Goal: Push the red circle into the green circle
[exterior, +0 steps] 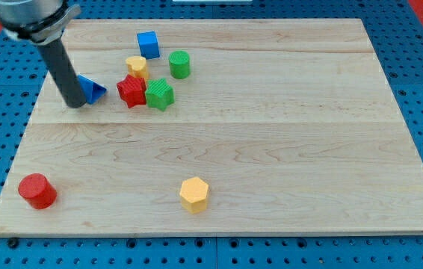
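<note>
Camera view shows my tip [75, 104], a bare rod with no jaws to open or close, touching or nearly touching the blue triangle [91, 89]. The red circle [37, 190] sits well apart at the view's bottom left, a squat upright cylinder. The green circle [179, 64] stands beside a crowded cluster; an off-centre push could send red into those neighbours.

Pale wooden board [271, 134]: planked, visible grain, smooth matt finish. Blue perforated base [421, 82] beneath: pegboard-like, matt. Red cylindrical block [37, 190], green cylindrical block [179, 64], yellow hexagonal block [194, 194]: plastic-looking, faint ridged layering, low sheen. Dark straight rod [66, 75]: smooth, matt black.
</note>
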